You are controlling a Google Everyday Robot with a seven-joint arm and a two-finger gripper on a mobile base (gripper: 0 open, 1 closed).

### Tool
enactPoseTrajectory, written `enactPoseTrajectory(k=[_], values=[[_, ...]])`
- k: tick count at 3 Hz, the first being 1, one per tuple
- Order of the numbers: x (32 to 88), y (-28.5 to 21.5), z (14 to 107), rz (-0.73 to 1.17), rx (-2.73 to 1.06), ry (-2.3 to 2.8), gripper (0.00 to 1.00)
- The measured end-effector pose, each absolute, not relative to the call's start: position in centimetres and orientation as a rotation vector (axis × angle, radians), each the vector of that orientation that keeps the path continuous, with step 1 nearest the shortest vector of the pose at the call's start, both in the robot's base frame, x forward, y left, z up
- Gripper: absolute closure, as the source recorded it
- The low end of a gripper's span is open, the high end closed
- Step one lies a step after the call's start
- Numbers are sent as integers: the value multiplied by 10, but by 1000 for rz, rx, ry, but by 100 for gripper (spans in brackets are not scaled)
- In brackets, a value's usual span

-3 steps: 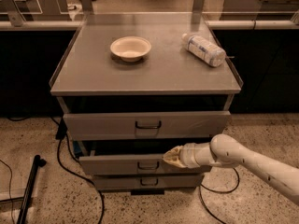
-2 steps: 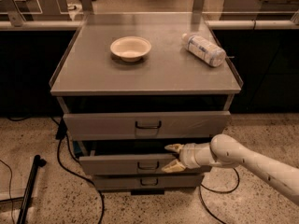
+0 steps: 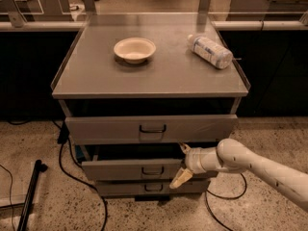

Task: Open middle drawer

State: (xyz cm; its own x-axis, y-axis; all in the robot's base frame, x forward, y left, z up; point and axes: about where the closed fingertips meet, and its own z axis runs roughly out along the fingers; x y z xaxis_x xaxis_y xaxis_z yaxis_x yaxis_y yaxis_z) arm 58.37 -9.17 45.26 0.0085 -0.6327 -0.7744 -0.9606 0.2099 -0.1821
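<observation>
Spread wide now, the gripper (image 3: 178,165) has parted its two fingers further since a second ago, when they already stood apart against the right part of the middle drawer (image 3: 125,169). That drawer's front sits at the same height in view as before, which I read as no slide toward the near side.

Biggest in the scene is the grey cabinet (image 3: 154,76), with the top drawer (image 3: 106,128) standing out a little under its flat top. The middle drawer is below it, partly out, with a dark gap showing above its front; the bottom drawer (image 3: 125,187) lies just beneath and further back. From the right comes the white arm (image 3: 260,170), reaching left to the middle drawer's right end. One finger points up into the dark gap above the front, and the other angles down across its face (whether either touches the metal I cannot tell). A plastic bottle (image 3: 210,51) lies on its side on the far right of the top, and a pale bowl (image 3: 135,49) sits left of it. Smallest is the dark pull handle (image 3: 153,171) at the drawer's centre, just left of the gripper and ungripped.

My judgement is that the drawer is only part open, and that the opened jaws mean a release or a fresh grasp is coming.
</observation>
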Motion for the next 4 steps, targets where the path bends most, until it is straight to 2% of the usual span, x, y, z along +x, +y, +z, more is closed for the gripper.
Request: enactPoseTrajectory(k=[2,3,4], values=[[569,-109,422,543,-1513,1755,0],[569,-109,422,543,-1514,1755,17],[569,-109,422,543,-1514,1755,48]])
